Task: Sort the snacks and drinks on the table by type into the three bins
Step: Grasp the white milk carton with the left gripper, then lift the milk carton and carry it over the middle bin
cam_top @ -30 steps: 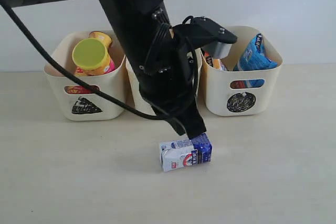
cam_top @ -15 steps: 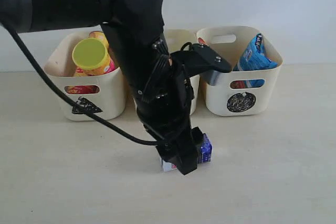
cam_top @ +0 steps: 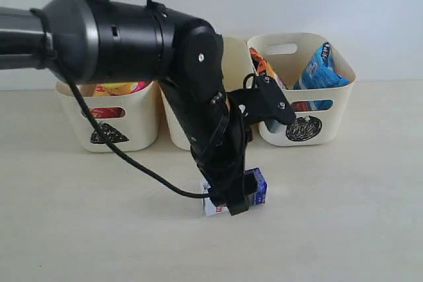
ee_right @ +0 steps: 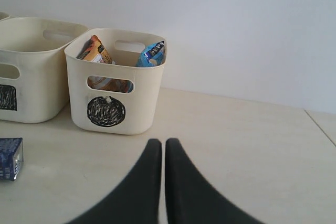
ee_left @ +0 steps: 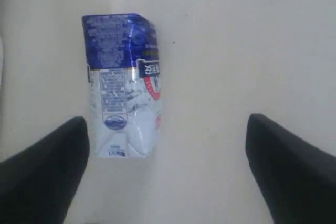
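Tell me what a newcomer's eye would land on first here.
The bulky black left arm fills the exterior view's middle, its open left gripper above a small blue and white box-shaped carton lying on its side on the pale beige table. Behind it, the cream plastic bin with the scribbled circle holds a blue crinkly bag and an orange-brown bag.

Left fingers (ee_left: 37, 174) apart, right fingers (ee_right: 144, 182) together
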`<state>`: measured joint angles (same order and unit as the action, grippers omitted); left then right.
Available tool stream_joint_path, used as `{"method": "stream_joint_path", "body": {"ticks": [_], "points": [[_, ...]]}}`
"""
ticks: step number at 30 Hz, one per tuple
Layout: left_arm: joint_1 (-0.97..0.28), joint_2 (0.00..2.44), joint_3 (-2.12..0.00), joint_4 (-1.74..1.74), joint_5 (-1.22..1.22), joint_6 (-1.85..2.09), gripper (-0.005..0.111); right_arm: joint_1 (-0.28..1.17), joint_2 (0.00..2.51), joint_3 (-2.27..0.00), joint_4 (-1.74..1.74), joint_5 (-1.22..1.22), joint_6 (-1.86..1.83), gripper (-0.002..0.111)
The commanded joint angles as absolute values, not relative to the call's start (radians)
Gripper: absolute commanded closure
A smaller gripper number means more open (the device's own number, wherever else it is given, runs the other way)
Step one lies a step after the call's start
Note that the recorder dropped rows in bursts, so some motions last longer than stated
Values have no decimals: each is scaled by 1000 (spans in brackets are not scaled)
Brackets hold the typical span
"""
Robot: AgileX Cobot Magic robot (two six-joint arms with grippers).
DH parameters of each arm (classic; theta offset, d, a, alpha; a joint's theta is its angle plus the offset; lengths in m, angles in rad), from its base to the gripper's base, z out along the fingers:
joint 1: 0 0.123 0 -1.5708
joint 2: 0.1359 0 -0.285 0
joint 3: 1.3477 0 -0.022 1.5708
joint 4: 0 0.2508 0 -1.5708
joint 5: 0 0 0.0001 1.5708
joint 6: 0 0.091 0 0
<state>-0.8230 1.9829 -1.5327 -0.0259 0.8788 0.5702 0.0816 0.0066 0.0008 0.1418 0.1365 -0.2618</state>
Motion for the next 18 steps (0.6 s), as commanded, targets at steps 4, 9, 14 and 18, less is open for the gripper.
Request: {"method": "stream_joint_path", "body": {"ticks": [4, 9, 14, 18], "points": [[-827, 2104, -1528, 123, 763, 580, 31, 79, 0, 0, 143, 124, -269, 108], [-827, 2154, -1528, 123, 667, 552, 31, 79, 0, 0, 143, 124, -269, 108], [-827, 2188, -1528, 119, 617, 543, 31, 79, 0, 0, 143, 124, -269, 108], [-827, 2209, -1528, 119, 646, 514, 53, 79, 0, 0, 143, 124, -269, 108]]}}
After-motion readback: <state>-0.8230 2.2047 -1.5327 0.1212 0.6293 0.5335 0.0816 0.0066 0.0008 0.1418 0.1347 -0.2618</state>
